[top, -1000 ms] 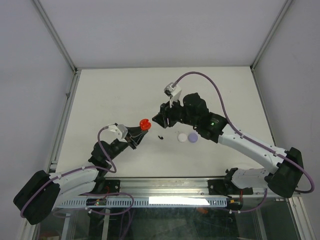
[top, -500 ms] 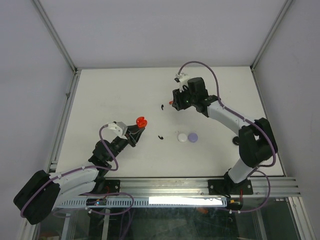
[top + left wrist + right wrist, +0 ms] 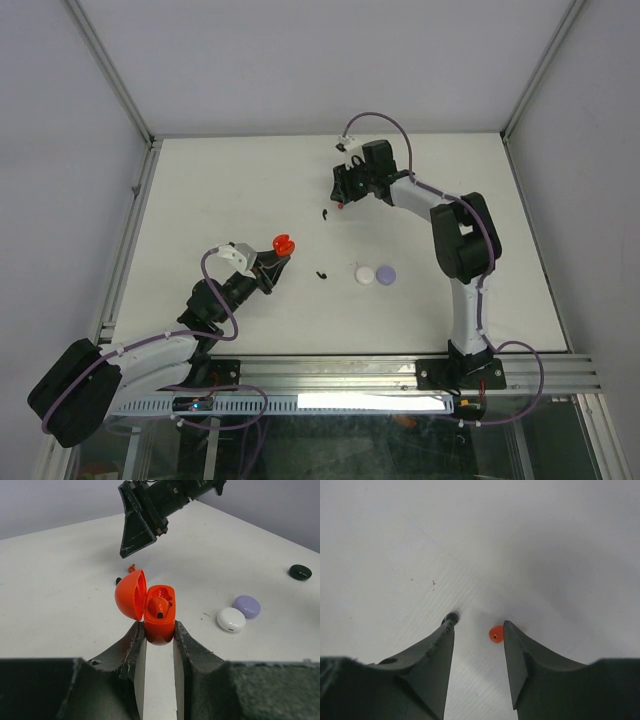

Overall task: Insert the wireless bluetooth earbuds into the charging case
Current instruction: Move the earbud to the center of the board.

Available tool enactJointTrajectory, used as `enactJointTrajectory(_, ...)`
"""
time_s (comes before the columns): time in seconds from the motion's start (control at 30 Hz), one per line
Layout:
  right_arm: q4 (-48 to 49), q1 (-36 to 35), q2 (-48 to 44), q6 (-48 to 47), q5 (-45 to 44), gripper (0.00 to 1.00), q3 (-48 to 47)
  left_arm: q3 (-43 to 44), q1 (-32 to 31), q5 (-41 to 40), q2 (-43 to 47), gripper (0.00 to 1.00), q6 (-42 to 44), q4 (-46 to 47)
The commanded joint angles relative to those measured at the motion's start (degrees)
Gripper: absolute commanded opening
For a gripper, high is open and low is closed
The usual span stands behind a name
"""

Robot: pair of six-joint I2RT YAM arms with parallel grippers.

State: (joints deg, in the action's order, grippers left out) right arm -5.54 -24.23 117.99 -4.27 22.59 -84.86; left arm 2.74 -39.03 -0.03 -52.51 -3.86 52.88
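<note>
Orange-red charging case (image 3: 159, 625), red earbud (image 3: 495, 633), white case (image 3: 231, 619), lilac case (image 3: 247, 606), white table (image 3: 230, 190).

The right gripper (image 3: 478, 624) hangs spread above the white table (image 3: 545, 540). A red bud (image 3: 495, 633) lies between its fingers, just beside one tip; a black bud (image 3: 451, 616) sits at the other.

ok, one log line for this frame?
left gripper: shut on red case, lid open | right gripper: open above red earbud | earbud: not yet grasped

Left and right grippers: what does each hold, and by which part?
The left gripper clamps the open red case by its base; the right gripper holds nothing.
</note>
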Motion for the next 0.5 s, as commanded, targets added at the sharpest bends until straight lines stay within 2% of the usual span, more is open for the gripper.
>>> enactJointTrajectory(0.0,1.2,0.2,4.3,-0.9,1.5,0.47,-6.2,1.5,-0.3,-0.2,0.0,0.00,0.3,1.9)
enactJointTrajectory(0.27,-3.2,0.2,8.1,-2.7,-2.9,0.46,-8.4,1.7,-0.3,0.6,-0.3,0.00,0.2,1.9)
enactJointTrajectory(0.47,-10.6,0.2,7.6,-3.2,-5.1,0.44,-7.9,1.7,-0.3,0.8,-0.3,0.00,0.2,1.9)
